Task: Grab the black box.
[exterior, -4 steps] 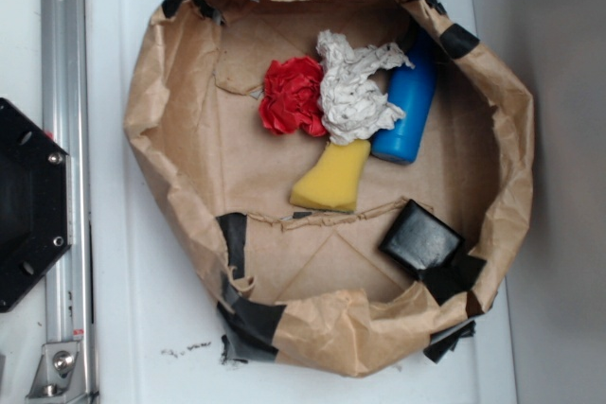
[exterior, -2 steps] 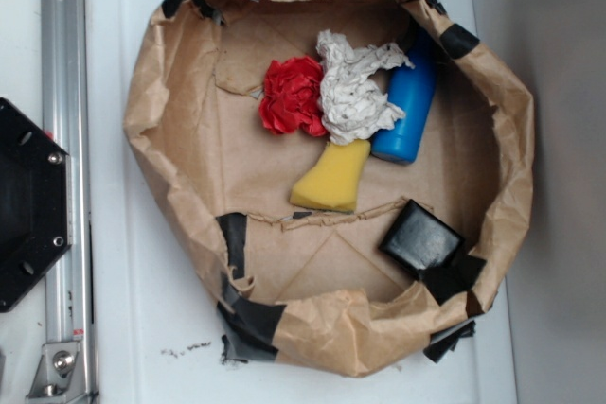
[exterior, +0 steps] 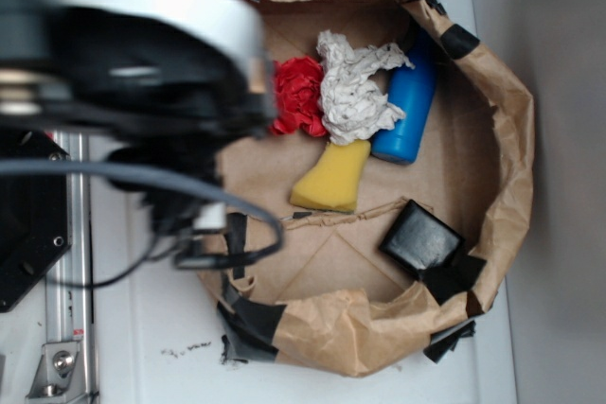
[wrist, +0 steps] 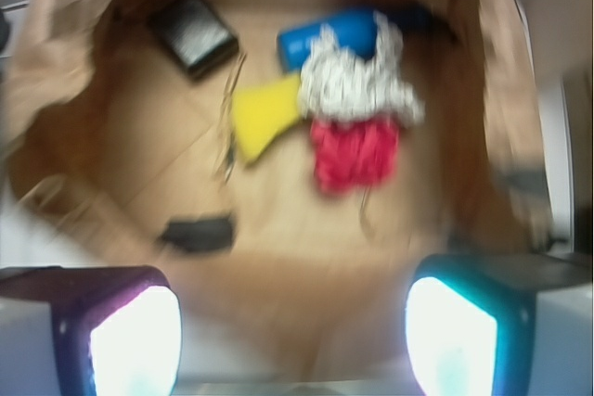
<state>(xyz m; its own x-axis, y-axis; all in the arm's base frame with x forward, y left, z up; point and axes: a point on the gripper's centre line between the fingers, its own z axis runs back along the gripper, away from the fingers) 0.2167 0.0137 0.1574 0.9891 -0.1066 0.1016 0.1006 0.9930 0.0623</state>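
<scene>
Arm is showing as a large blurred shape over the left part of the paper bin in the exterior view, cables trailing below it. Pincer is sitting released, its two lit pads at the bottom corners of the wrist view standing well apart with nothing between them, hovering above the bin's near wall.

Black box is lying flat on the bin floor, well apart from the pincer, ahead and to the left of it in the wrist view, close to the bin's far wall and touching a black tape patch. Yellow sponge is lying ahead of the pincer, just right of the box. Blue bottle is lying farther ahead, white crumpled cloth partly covering it, red crumpled cloth touching the white one on the side nearer the pincer. Wrist view is blurring heavily

Black hexagonal plate and metal rail are sitting outside the bin on the white table
</scene>
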